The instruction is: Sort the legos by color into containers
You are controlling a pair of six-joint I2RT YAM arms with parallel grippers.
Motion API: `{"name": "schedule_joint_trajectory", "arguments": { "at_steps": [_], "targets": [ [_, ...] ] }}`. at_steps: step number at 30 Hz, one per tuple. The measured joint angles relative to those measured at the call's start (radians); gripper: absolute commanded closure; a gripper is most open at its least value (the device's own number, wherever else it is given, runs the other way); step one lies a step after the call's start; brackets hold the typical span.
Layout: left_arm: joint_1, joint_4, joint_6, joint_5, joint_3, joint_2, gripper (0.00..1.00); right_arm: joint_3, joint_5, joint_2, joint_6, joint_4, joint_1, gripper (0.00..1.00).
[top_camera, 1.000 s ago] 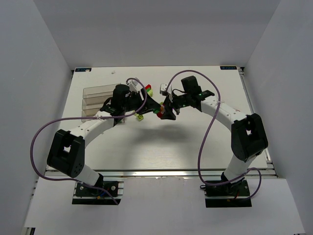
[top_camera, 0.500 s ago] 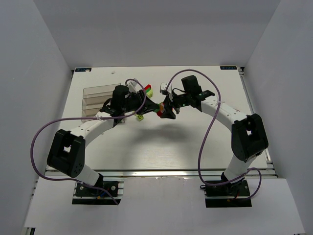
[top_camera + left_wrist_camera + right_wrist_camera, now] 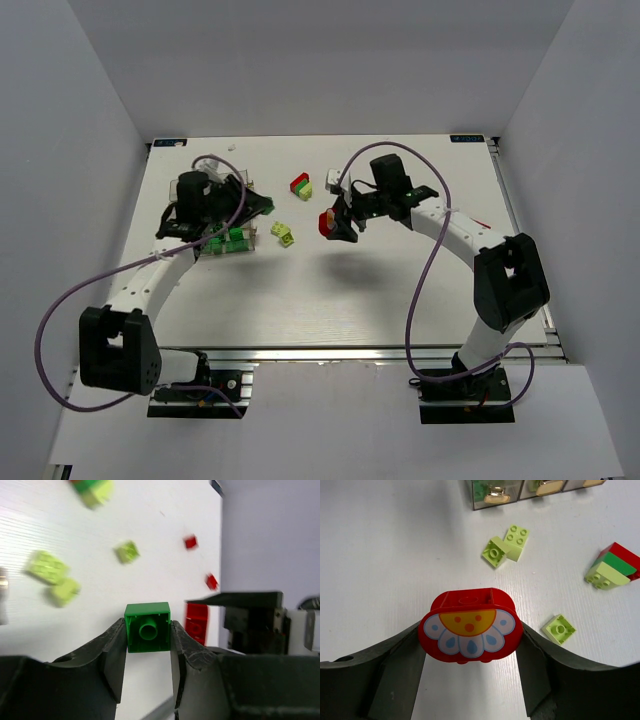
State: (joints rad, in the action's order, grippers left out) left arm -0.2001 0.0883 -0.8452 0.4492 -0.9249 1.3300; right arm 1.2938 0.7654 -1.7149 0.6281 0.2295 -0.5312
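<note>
Grips a square dark green brick [image 3: 147,620] between the narrowed fingers of the left gripper [image 3: 147,636], hollow underside toward the wrist, at the left near the tray [image 3: 520,495]. Pinches a red brick [image 3: 470,625] in the wide-set right gripper [image 3: 470,647], long axis spanning finger to finger, printed face toward the wrist, over mid table [image 3: 400,290]. Shows lime bricks [image 3: 505,547] loose between.

A white table [image 3: 300,300] fills the middle of the view. Three plain walls stand close around it: a back wall [image 3: 320,60], a left wall [image 3: 60,150] and a right wall [image 3: 590,150], all pale grey and bare. A metal rail [image 3: 330,353] runs along the near edge of the table. A small blue label [image 3: 167,142] sits at each far corner. The light is soft and even, with faint shadows.
</note>
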Motion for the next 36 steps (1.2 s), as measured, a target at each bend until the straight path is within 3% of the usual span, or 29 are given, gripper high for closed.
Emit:
{"name": "schedule_joint_trajectory", "arguments": {
  "at_steps": [4,12,20,23,28,36],
  "targets": [
    [0.08,0.121,0.053,-0.085,-0.01,-0.04,1.0,0.0,-0.013,0.0,0.0,0.0,0.01,1.0],
    [0.094,0.422,0.092,-0.378,-0.087,0.005,1.0,-0.001,-0.023,0.0,-0.001,0.0,0.009,1.0],
    [0.124,0.488,0.151,-0.571,-0.153,0.099,1.0,-0.001,-0.024,0.0,-0.008,-0.001,0.009,1.0],
    [0.135,0.486,0.172,-0.61,-0.163,0.153,0.92,-0.001,-0.026,0.0,-0.015,-0.001,0.007,1.0],
    [0.154,0.478,0.203,-0.647,-0.172,0.227,0.6,-0.001,-0.035,0.0,-0.021,-0.001,0.005,1.0],
    [0.167,0.466,0.228,-0.657,-0.216,0.261,0.3,0.005,-0.061,-0.002,-0.042,-0.001,-0.013,1.0]
  ]
}}
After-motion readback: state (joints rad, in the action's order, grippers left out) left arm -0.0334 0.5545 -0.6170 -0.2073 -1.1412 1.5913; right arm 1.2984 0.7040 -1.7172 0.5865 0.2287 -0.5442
